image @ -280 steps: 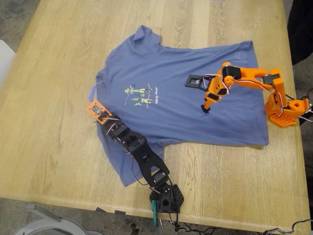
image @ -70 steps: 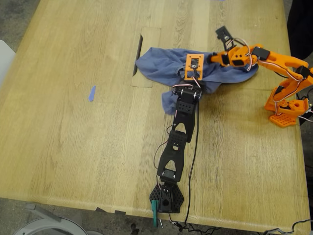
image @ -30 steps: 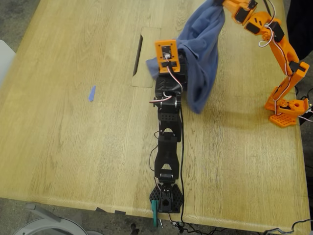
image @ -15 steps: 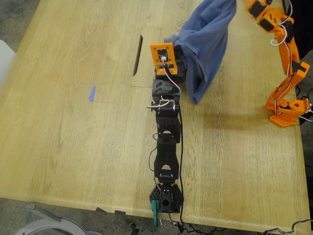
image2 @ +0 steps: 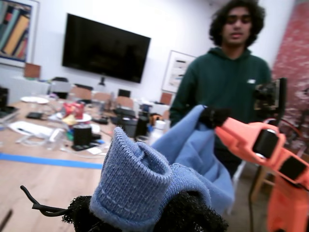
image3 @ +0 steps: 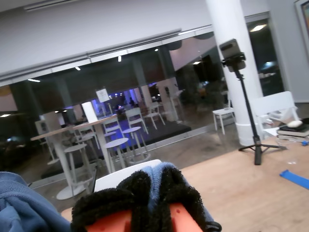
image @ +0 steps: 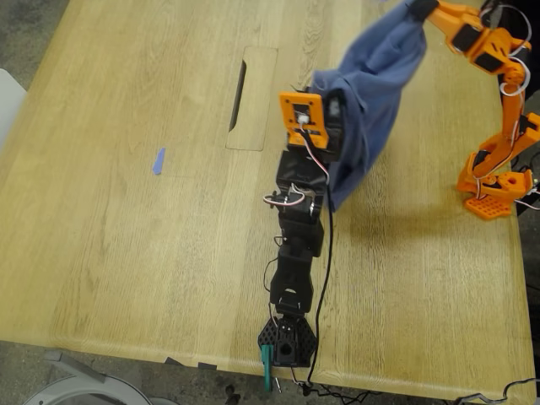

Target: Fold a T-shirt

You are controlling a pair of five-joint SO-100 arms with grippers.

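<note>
The slate-blue T-shirt (image: 371, 101) hangs bunched in the air above the table, stretched between my two grippers; its print is hidden. My first gripper (image: 334, 103), on the black arm, is shut on a fold of the shirt (image2: 140, 183) between its black pads (image2: 190, 212). My second gripper (image: 415, 8), on the orange arm, is raised at the exterior view's top right and shut on another part of the shirt (image3: 157, 175). The first wrist view shows it (image2: 212, 117) pinching the cloth. The shirt's lower end dangles next to the black arm.
The wooden table (image: 126, 236) has a cable slot (image: 240, 84) and a strip of blue tape (image: 159, 160). The black arm's base (image: 287, 342) is at the near edge, the orange base (image: 494, 190) at the exterior view's right. A person (image2: 222, 82) stands behind the orange arm.
The shirt, once flat on the table, was gathered and lifted. In the last second both grippers have shifted toward the exterior view's right with the shirt hanging between them.
</note>
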